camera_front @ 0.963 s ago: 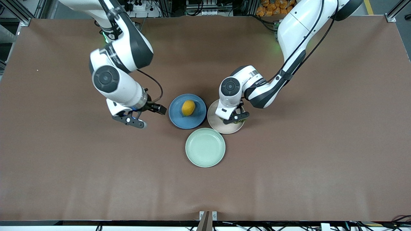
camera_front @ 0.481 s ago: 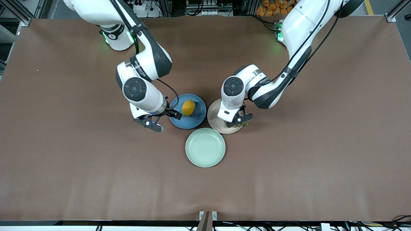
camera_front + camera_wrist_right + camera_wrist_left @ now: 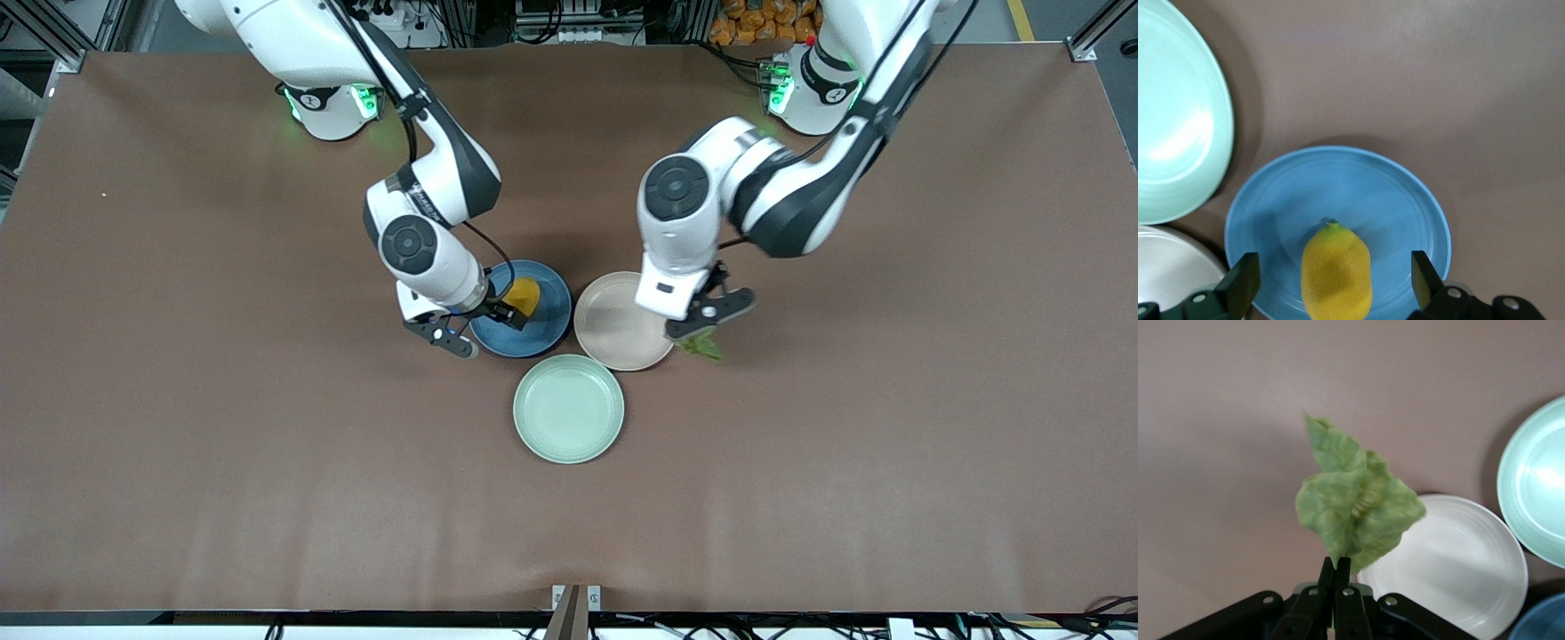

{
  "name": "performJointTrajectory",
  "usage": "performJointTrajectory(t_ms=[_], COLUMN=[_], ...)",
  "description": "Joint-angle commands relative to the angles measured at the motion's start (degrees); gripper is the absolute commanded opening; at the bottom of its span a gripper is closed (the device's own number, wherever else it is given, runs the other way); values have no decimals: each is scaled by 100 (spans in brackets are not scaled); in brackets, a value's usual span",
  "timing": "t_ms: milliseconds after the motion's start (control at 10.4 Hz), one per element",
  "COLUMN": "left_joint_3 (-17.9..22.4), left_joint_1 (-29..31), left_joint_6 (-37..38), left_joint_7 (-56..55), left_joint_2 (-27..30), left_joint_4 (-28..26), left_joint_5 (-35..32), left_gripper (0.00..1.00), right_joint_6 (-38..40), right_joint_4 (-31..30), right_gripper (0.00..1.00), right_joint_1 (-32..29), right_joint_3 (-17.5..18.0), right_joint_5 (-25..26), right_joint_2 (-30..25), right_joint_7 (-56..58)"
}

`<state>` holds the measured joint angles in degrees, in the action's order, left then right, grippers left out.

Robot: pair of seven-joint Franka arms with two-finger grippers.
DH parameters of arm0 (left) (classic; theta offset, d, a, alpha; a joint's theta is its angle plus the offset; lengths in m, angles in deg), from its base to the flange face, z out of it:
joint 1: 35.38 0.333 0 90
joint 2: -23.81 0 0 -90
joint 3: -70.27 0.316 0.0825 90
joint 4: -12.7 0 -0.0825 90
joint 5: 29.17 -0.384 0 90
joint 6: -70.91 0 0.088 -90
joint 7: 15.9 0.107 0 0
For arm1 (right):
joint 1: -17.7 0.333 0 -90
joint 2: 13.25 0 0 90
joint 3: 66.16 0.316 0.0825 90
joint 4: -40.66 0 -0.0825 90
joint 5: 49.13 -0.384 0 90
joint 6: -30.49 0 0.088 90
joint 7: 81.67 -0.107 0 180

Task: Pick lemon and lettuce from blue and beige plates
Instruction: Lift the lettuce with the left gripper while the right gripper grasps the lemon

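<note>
The lemon lies on the blue plate. My right gripper is open over that plate. In the right wrist view the lemon sits between the spread fingers of the right gripper, which do not touch it, on the blue plate. My left gripper is shut on the lettuce and holds it up over the table beside the beige plate. In the left wrist view the lettuce hangs from the closed left gripper above the bare beige plate.
A pale mint green plate sits bare on the brown table, nearer to the front camera than the other two plates and close to them. It also shows in the left wrist view and the right wrist view.
My right gripper has moved in from the right arm's end to the blue plate, around the lemon. My left gripper has lifted the lettuce off the beige plate, toward the left arm's end.
</note>
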<state>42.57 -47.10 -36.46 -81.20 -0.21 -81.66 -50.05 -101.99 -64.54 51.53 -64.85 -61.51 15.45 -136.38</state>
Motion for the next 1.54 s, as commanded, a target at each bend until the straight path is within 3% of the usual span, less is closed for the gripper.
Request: performJointTrajectory(t_ms=[0,289,578,770,867,1156,1444], left_joint_3=[-34,-51,-51,-51,-51,-34,-16], left_joint_1=[616,1625,2636,3122,3184,3308,3317], left_joint_6=[216,524,595,586,577,149,-870], left_joint_7=[1189,2929,4485,5183,5237,5229,5088], left_joint_2=[493,784,706,399,146,-541,-586], left_joint_4=[-74,-66,-127,-145,-153,-319,-1039], left_joint_5=[319,654,892,1075,1112,1286,1367], left_gripper=[0,0,0,0,0,0,0], right_joint_6=[-347,-506,-515,-593,-820,-885,-332], right_joint_4=[-115,-150,-211,-255,-334,-370,-326], right_gripper=[100,100,100,5,0,0,0], right_joint_1=[272,501,536,607,624,589,528], right_joint_3=[-34,-51,-51,-69,-69,-113,-411], right_joint_5=[-107,-81,-45,-2,33,42,366], right_joint_2=[179,382,391,391,391,155,-346], right_joint_7=[-302,-365,-365,-365,-365,-470,-435])
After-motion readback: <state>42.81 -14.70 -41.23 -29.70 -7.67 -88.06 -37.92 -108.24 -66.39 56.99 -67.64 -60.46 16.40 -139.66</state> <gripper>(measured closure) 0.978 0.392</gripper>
